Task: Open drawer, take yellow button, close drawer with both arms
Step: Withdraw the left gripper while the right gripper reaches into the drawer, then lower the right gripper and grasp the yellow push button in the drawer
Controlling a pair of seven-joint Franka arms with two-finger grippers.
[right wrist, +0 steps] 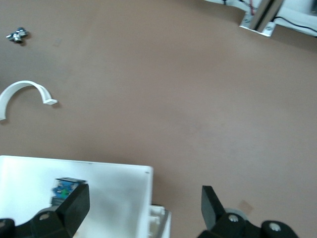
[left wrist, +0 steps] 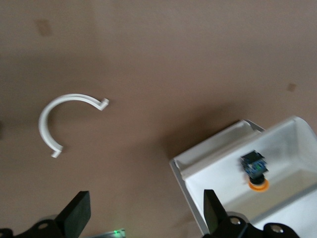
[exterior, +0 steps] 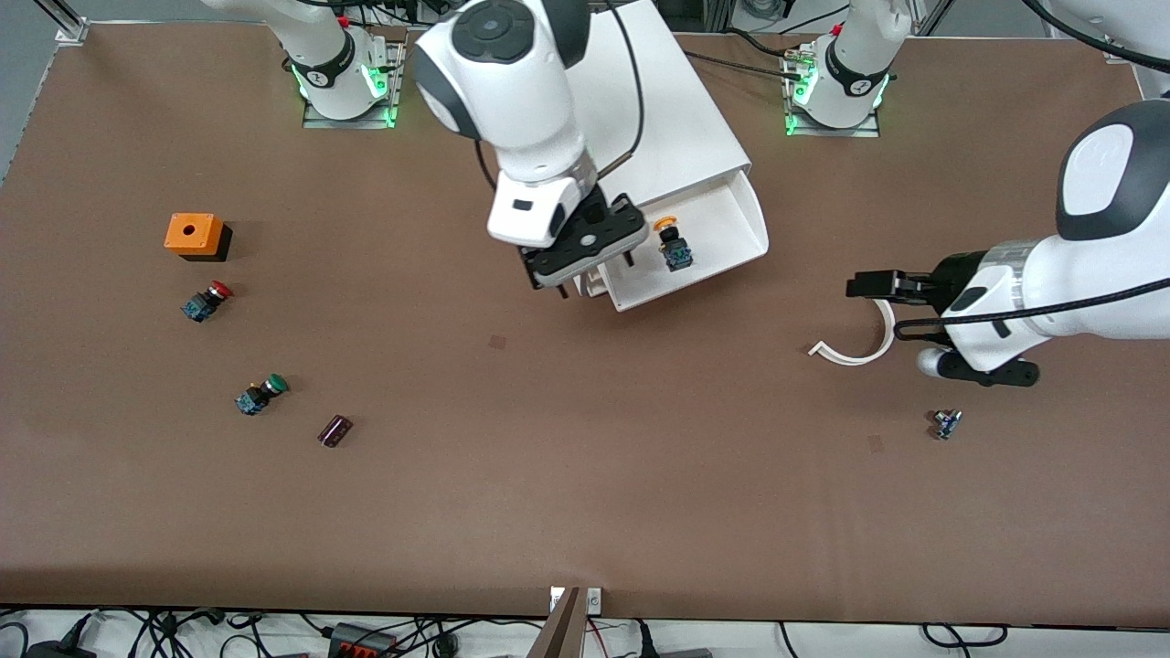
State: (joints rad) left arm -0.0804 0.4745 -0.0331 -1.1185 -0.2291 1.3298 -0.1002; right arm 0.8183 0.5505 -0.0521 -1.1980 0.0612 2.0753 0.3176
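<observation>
The drawer [exterior: 751, 212] stands pulled out of the top of the white cabinet [exterior: 658, 119], toward the front camera. In it lies the button [exterior: 675, 245], orange-yellow cap and black-and-blue body, on its side. My right gripper [exterior: 594, 274] hangs open over the drawer's front corner at the right arm's end, holding nothing. The right wrist view shows the drawer floor [right wrist: 114, 183] and the button [right wrist: 64, 187] beside one finger [right wrist: 74, 206]. My left gripper [exterior: 882, 306] is open and empty over the table, beside the drawer toward the left arm's end. Its wrist view shows the drawer [left wrist: 297, 148] and button [left wrist: 255, 171].
A white curved clip [exterior: 864, 352] lies under the left gripper; a small metal-and-blue part [exterior: 946, 423] lies nearer the camera. Toward the right arm's end are an orange box [exterior: 195, 235], a red-capped button [exterior: 208, 300], a green-capped one [exterior: 260, 395] and a dark purple piece [exterior: 335, 430].
</observation>
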